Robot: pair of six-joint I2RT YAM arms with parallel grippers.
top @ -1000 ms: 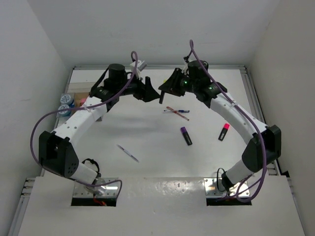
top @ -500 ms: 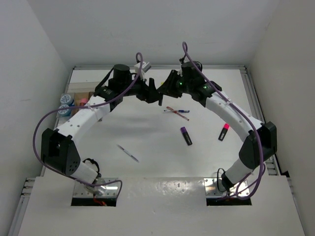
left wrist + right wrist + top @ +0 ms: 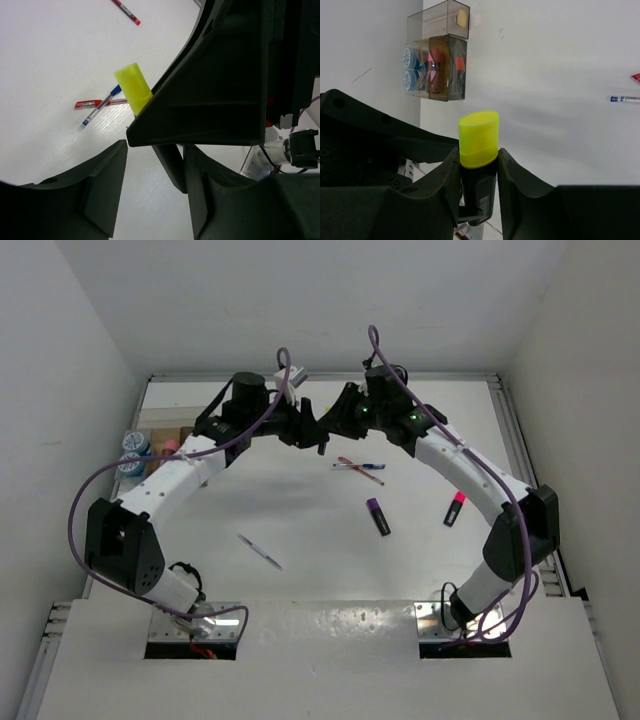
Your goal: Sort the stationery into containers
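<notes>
Both arms meet above the far middle of the table. My right gripper (image 3: 477,152) is shut on a black highlighter with a yellow cap (image 3: 478,137), cap pointing away from it. My left gripper (image 3: 155,146) is open, and the highlighter's black lower end (image 3: 170,167) sits between its fingers, close to the right finger with a gap on the left. The yellow cap (image 3: 133,87) shows past the right gripper's finger. The container (image 3: 440,60), a smoky organiser box, stands at the table's left edge (image 3: 160,445).
A red pen and a blue pen (image 3: 360,466) lie crossed right of centre. A purple-capped highlighter (image 3: 378,516), a pink-capped highlighter (image 3: 455,508) and a silver pen (image 3: 260,551) lie nearer the arms. Two blue-speckled jars (image 3: 410,67) stand by the organiser.
The two grippers have drawn slightly closer together above the far middle of the table. My left gripper's jaws have narrowed around the highlighter's lower end.
</notes>
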